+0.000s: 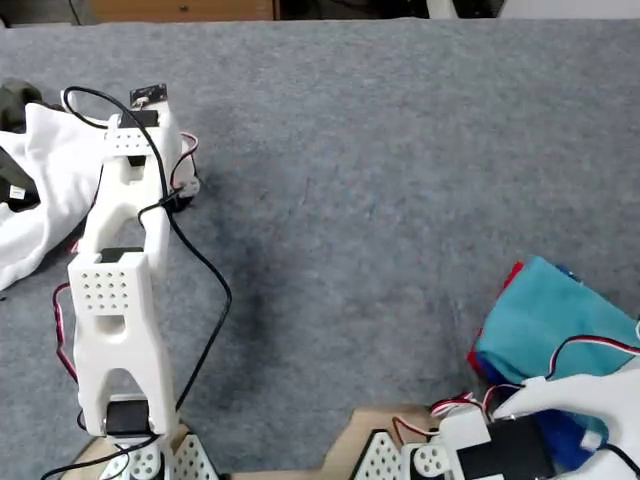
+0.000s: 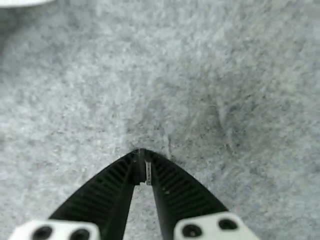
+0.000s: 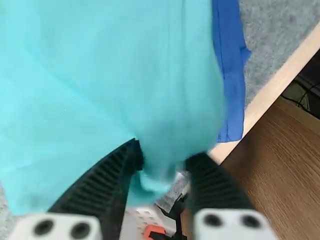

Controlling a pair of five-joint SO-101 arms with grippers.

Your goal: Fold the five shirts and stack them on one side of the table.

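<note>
Shirt in teal point(image 1: 540, 315) atop blue shirt point(image 3: 230, 75), white shirt point(image 1: 50, 180) well apart

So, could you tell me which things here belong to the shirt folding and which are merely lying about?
Job: turquoise shirt, blue shirt and red shirt, stacked; white shirt, crumpled.
Lying about: grey table cover; dark item beside the white shirt, unclear what.

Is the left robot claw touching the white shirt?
Apart. In the left wrist view the shut left gripper hangs over bare grey table, the white shirt well clear of it.
</note>
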